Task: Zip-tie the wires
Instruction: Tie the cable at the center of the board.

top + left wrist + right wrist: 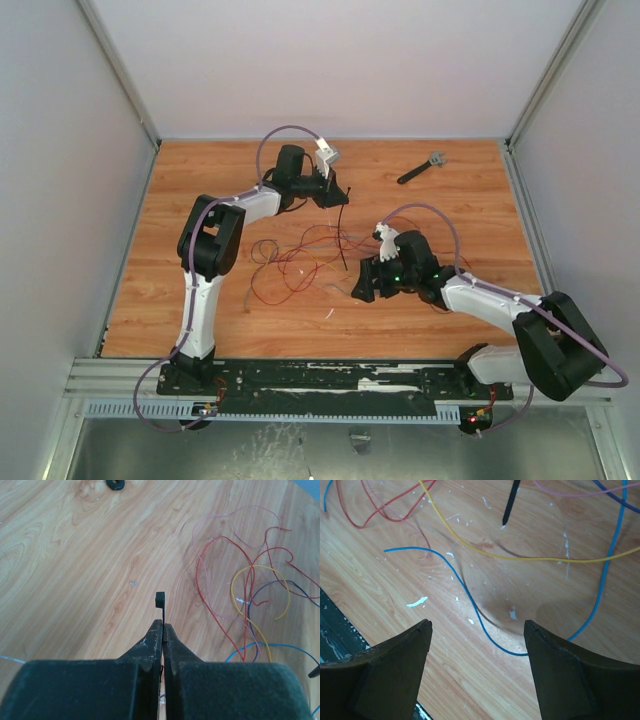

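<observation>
The wires point(296, 262) lie as a loose tangle of thin red, yellow, blue and dark strands on the wooden table between the arms. My left gripper point(333, 193) is shut on the zip tie point(343, 235), a thin black strip reaching from the jaws toward the tangle. In the left wrist view the closed gripper point(163, 625) pinches the strip just below the zip tie's square head point(160, 599), with the wires point(248, 587) to the right. My right gripper point(360, 287) is open and empty at the tangle's right edge. In the right wrist view the gripper point(477, 627) stands above a blue wire point(466, 598), with the zip tie's tip point(510, 504) beyond.
A short black tool with a grey head point(420, 168) lies at the back right of the table. The tool's handle end point(116, 484) lies on the wood far from the left gripper. White specks dot the board point(417, 601). Grey walls enclose the table.
</observation>
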Tool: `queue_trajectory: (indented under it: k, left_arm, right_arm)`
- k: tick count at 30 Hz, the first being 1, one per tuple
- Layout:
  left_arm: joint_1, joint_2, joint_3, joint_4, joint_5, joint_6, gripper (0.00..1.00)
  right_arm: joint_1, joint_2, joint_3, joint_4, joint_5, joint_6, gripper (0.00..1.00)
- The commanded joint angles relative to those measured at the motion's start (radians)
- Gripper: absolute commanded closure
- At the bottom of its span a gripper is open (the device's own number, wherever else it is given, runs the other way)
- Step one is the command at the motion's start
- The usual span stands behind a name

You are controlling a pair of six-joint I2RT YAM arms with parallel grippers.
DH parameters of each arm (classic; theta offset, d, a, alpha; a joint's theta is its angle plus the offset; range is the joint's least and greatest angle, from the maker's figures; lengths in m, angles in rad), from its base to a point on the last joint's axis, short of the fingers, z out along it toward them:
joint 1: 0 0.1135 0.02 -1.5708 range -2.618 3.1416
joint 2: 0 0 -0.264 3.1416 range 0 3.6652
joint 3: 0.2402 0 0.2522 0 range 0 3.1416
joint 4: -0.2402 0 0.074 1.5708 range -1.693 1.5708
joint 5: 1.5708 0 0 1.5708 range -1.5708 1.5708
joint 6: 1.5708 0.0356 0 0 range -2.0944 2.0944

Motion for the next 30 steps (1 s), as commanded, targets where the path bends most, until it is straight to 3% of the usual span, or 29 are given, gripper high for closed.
queue_trajectory:
  k: [1, 6, 16, 30]
  left_arm:
    - [-0.003, -0.034, 0.030, 0.002, 0.013, 0.020, 1.00]
    - [-0.003, -0.034, 0.032, -0.025, 0.016, 0.038, 1.00]
    - [0.000, -0.039, 0.032, -0.055, 0.028, 0.060, 1.00]
    - [0.002, -0.037, 0.031, -0.062, 0.050, 0.059, 1.00]
  right_arm:
    - [0.009, 0.009, 0.009, -0.012, 0.085, 0.008, 0.24]
    - [0.007, 0.001, 0.026, -0.113, 0.192, -0.005, 0.19]
    - [-0.065, 0.000, 0.027, -0.201, 0.265, -0.044, 0.14]
    - [-0.225, 0.032, 0.110, -0.205, 0.328, -0.108, 0.12]
